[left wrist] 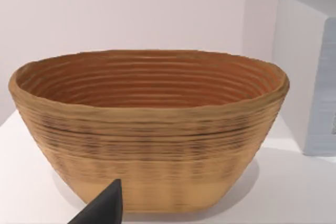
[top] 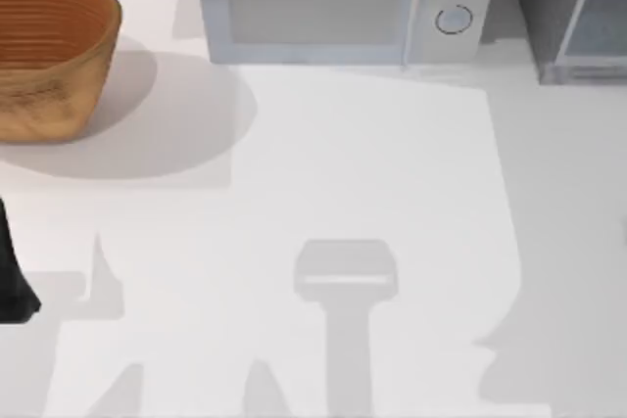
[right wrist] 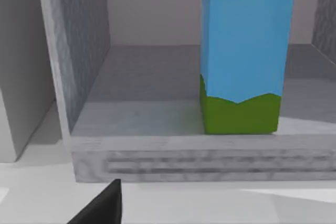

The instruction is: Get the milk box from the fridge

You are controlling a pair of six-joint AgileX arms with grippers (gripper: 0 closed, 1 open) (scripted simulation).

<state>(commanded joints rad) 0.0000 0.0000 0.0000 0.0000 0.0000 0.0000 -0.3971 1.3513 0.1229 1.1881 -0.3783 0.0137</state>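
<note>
The milk box (right wrist: 242, 51) stands upright on the floor of the fridge (right wrist: 84, 66), towards the right of the compartment, with light-blue sides and a green band at its base. Its top runs out of the right wrist view. The fridge's inside lies open to that view, behind a pale grey front sill (right wrist: 210, 163). A dark part of my right gripper (right wrist: 101, 207) shows low in front of the sill, apart from the carton. In the top view the fridge (top: 573, 17) sits at the back right corner. My left arm (top: 12, 276) is parked at the table's left edge.
A woven basket (top: 49, 51) stands at the back left, and fills much of the left wrist view as basket (left wrist: 149, 129) beyond the left gripper (left wrist: 102, 208). A white microwave (top: 343, 2) with two round knobs stands at the back middle, left of the fridge.
</note>
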